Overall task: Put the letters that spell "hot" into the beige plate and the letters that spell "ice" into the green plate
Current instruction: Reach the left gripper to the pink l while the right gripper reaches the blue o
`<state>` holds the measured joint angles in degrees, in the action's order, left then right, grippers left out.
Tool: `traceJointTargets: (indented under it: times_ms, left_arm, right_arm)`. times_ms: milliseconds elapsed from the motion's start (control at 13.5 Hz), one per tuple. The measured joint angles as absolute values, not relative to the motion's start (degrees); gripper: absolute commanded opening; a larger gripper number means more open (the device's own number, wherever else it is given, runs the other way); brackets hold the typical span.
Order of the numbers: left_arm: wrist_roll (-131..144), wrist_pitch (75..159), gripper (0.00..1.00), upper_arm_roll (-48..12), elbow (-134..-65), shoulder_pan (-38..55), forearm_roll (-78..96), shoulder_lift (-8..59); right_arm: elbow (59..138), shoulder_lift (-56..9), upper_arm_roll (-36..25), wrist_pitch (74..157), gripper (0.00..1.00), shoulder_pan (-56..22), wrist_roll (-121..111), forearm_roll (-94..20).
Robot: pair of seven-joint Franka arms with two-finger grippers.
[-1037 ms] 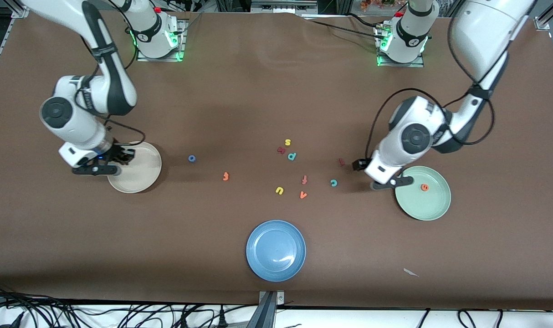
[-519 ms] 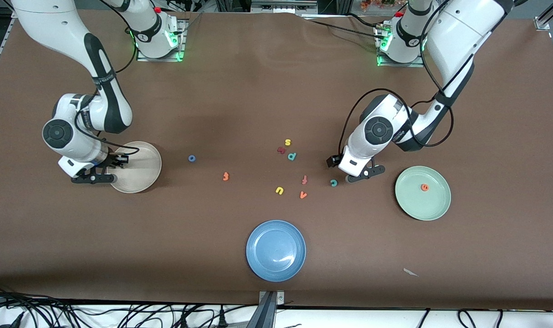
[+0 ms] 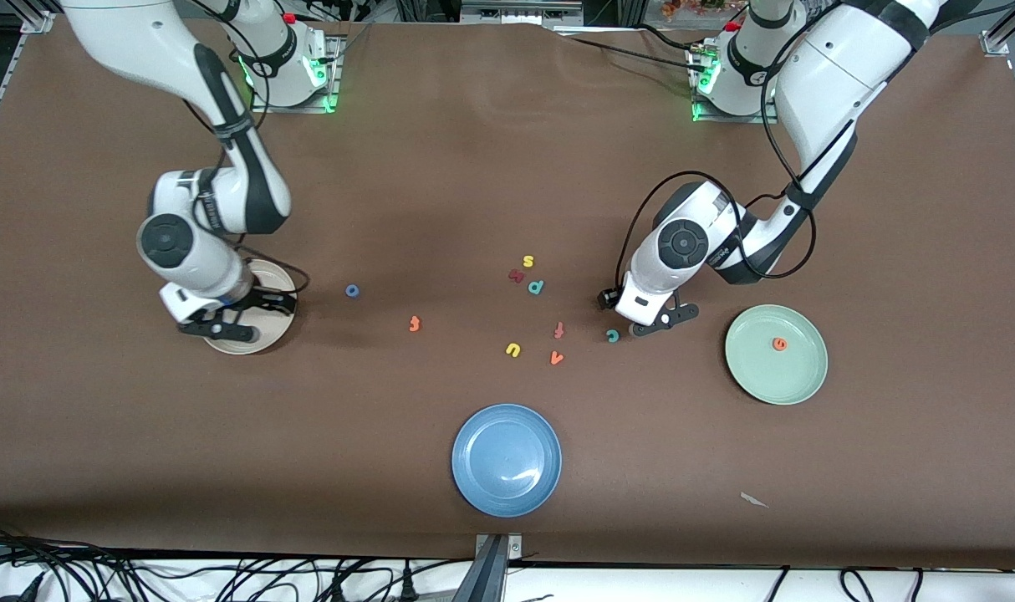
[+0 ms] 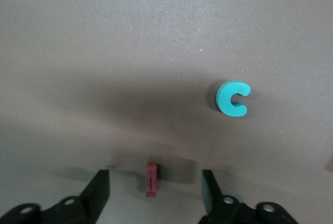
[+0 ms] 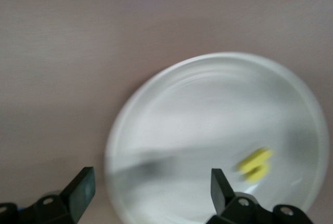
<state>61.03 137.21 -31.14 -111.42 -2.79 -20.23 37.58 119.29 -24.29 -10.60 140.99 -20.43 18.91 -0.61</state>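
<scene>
My left gripper [image 4: 155,177] is down at the table, open, with the dark red i [image 4: 151,179] standing on edge between its fingers and a gap on each side. The teal c [image 4: 233,98] lies close by. From the front, the left gripper [image 3: 641,316] hides the i, and the c [image 3: 612,336] lies beside it. The orange e [image 3: 779,344] lies in the green plate [image 3: 800,376]. My right gripper [image 5: 151,182] hangs open over the beige plate [image 5: 171,109], which holds the yellow h [image 5: 255,164]. The blue o [image 3: 352,290] and orange t [image 3: 415,323] lie on the table between the plates.
A yellow s [image 3: 527,262], a dark red letter [image 3: 516,275], a teal p [image 3: 536,287], a reddish f [image 3: 559,330], a yellow u [image 3: 513,349] and an orange v [image 3: 557,358] are scattered mid-table. A blue plate [image 3: 506,459] sits nearest the front camera.
My right gripper opened, let the yellow h go into the beige plate and shifted toward mid-table. My left arm swung from the green plate to the i, and its fingers have begun narrowing.
</scene>
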Motion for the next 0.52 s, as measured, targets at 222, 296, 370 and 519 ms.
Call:
traceJointTargets:
  times_ms: [222, 296, 370, 519]
  left_arm:
    - [62.48, 137.21, 0.54, -31.14, -111.43, -1.67, -20.23, 37.61]
    - [62.58, 137.21, 0.52, -31.12, -111.43, -1.57, -20.23, 37.65]
    - [62.6, 137.21, 0.51, -31.09, -111.43, -1.57, -20.23, 37.73]
    - [62.61, 137.21, 0.48, -30.94, -111.43, -1.57, -20.23, 37.91]
  right_arm:
    - [119.25, -24.35, -5.89, 142.08, 0.98, -20.54, 27.6, -0.61]
    - [119.25, -24.49, -4.56, 143.05, 0.98, -20.56, 30.27, -0.61]
    - [119.25, -24.72, -3.4, 144.02, 0.98, -20.61, 32.54, -0.61]
    - [119.29, -25.71, -2.24, 145.76, 0.98, -21.29, 35.24, -0.61]
